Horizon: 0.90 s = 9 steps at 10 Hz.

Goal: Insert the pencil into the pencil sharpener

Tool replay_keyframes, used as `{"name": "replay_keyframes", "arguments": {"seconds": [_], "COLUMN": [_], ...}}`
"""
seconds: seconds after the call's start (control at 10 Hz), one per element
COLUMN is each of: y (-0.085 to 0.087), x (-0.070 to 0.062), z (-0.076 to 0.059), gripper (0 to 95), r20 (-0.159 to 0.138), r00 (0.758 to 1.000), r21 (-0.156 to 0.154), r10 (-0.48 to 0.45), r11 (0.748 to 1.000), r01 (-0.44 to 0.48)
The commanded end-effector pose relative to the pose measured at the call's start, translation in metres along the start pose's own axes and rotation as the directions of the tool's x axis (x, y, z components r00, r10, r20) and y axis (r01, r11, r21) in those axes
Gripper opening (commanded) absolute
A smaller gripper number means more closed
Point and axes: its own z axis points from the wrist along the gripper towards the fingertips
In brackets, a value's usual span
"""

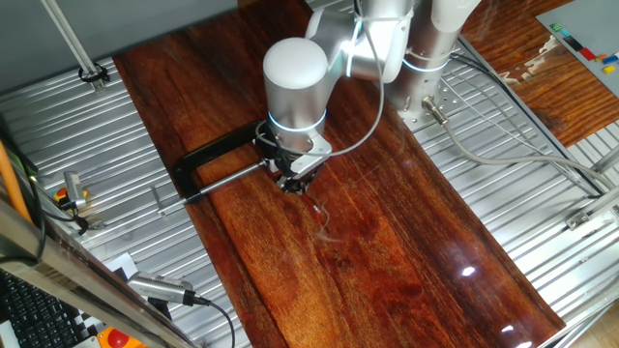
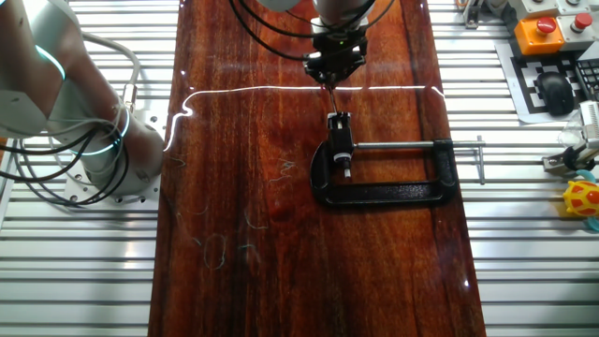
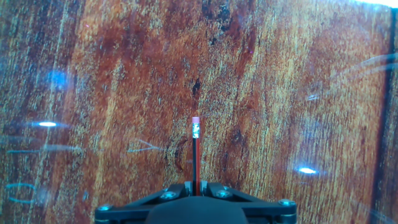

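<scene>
My gripper (image 3: 196,186) is shut on the pencil (image 3: 196,152), a thin dark red stick that points away from the hand and ends in a pale pinkish tip above the bare wood. In the other fixed view the gripper (image 2: 330,77) hangs just beyond the clamp's jaw end, with the pencil (image 2: 330,95) pointing towards it. The pencil sharpener (image 2: 343,156), a small black block, sits held in the black C-shaped clamp (image 2: 388,193). In one fixed view the gripper (image 1: 296,181) is by the clamp (image 1: 208,159); the arm hides the sharpener there.
The clamp's grey metal rod (image 2: 412,145) runs right, out over the board's edge. The dark wooden board (image 2: 243,234) lies on a ribbed metal table (image 2: 84,271). The arm's base (image 2: 94,140) stands at the left. Cables and a control box (image 2: 538,33) lie around the edges.
</scene>
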Motion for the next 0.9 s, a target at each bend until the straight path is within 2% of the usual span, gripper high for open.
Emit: {"name": "replay_keyframes", "arguments": {"seconds": [0.1,0.9], "y": [0.0008,0.0008], "x": [-0.0006,-0.0020], "z": [-0.0002,-0.0054], "gripper": [0.0,0.0], "r20": [0.006,0.028], "r00": [1.000,0.998], "r21": [0.001,0.003], "r10": [0.010,0.056], "r11": [1.000,0.998], "r01": [-0.010,-0.056]}}
